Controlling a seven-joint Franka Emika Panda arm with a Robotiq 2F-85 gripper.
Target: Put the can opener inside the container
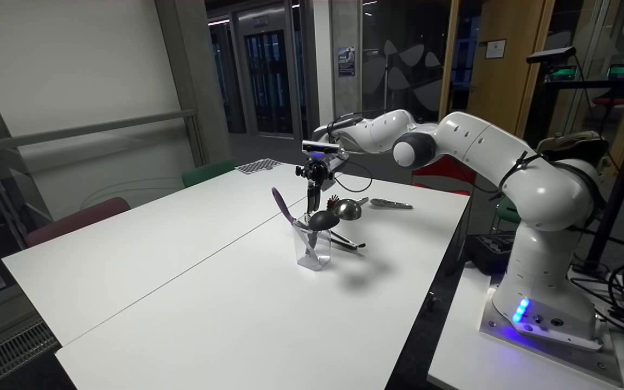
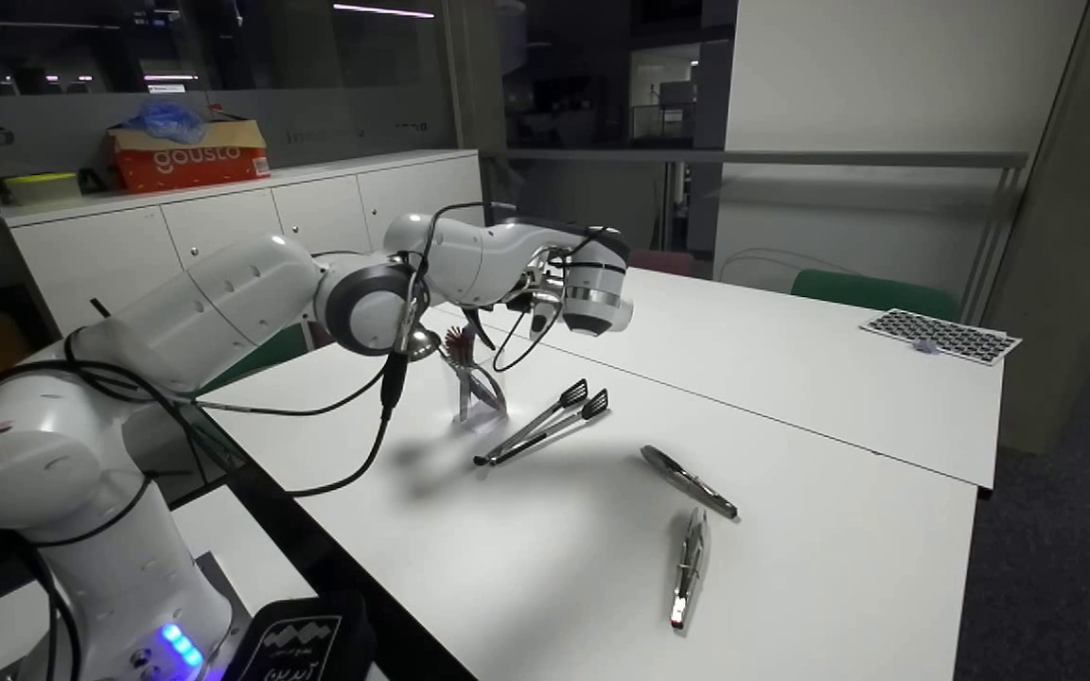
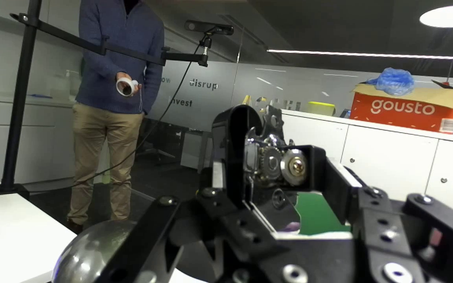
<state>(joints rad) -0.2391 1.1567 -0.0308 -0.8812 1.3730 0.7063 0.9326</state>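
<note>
In the wrist view my gripper (image 3: pixel 277 169) is shut on the can opener (image 3: pixel 272 160), whose toothed wheel and black handle show between the fingers. The clear container (image 1: pixel 320 262) stands upright on the white table (image 1: pixel 225 303), and its lower part (image 2: pixel 481 417) also shows in an exterior view. Inside it are several utensils: a purple-handled one (image 1: pixel 281 205), a black ladle (image 1: pixel 324 220) and a shiny metal ladle (image 1: pixel 348 209). Seen from outside, my gripper (image 1: pixel 313 201) points sideways, well above the container's rim; which dark parts there belong to the can opener, I cannot tell.
Black-ended tongs (image 2: pixel 545 430) lie close beside the container. Two metal tools (image 2: pixel 689 482), (image 2: pixel 689 567) rest farther along the table. A patterned board (image 2: pixel 940 336) lies at a table corner. In the wrist view the metal bowl of a ladle (image 3: pixel 92 247) is near my gripper.
</note>
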